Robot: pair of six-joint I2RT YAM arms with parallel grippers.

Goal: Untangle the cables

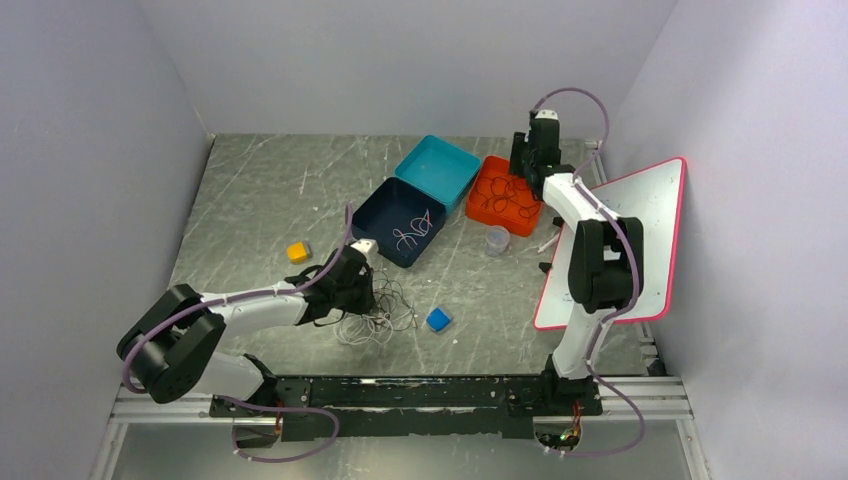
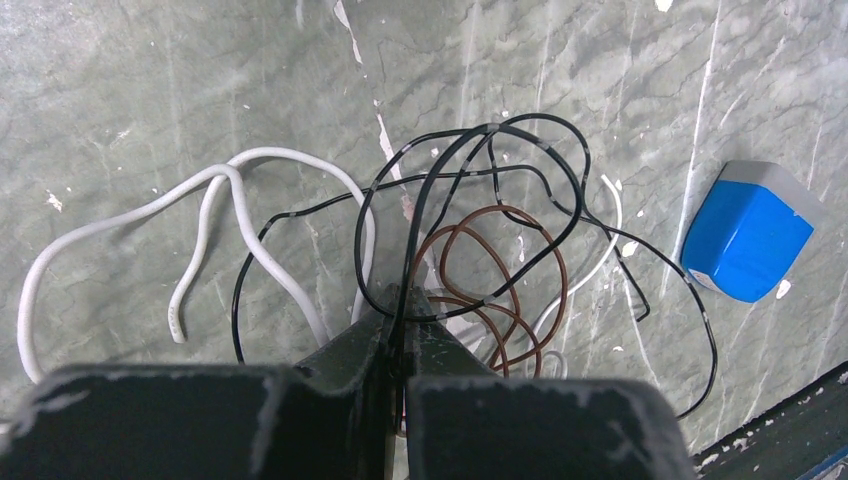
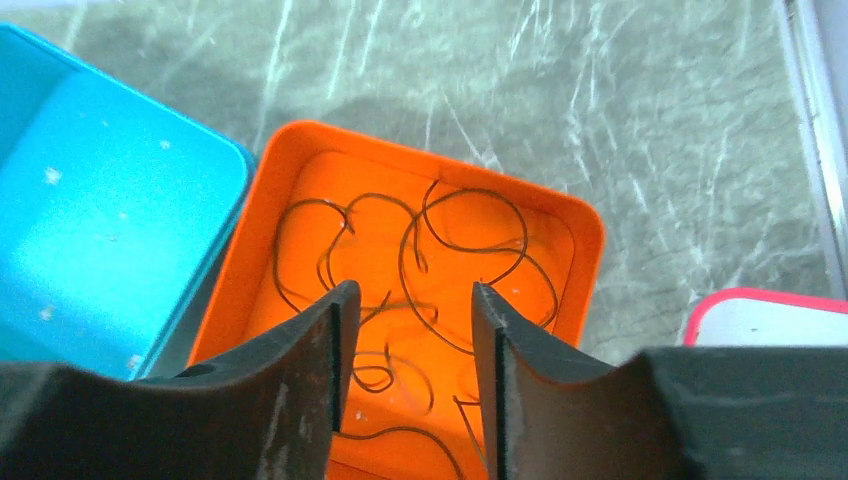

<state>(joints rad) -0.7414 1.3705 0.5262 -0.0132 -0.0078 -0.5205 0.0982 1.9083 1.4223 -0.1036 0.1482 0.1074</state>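
A tangle of cables [image 1: 375,318] lies on the table in front of my left arm: a white cable [image 2: 240,195], a black cable [image 2: 480,135] in wide loops, and a brown cable [image 2: 505,262] coiled beneath. My left gripper [image 2: 405,302] is shut on a strand of the black cable, which runs up between its fingertips. At the back right, my right gripper [image 3: 410,300] hangs open above the orange tray [image 3: 575,225], nothing between its fingers. Several thin dark cables [image 3: 462,232] lie loose in that tray.
A dark blue box [image 1: 385,205] holds a pale cable, with a cyan tray [image 1: 437,168] behind it. A yellow cube [image 1: 297,252], a blue block [image 2: 745,235], a clear cup [image 1: 497,240] and a pink-edged whiteboard [image 1: 640,215] at the right also stand here.
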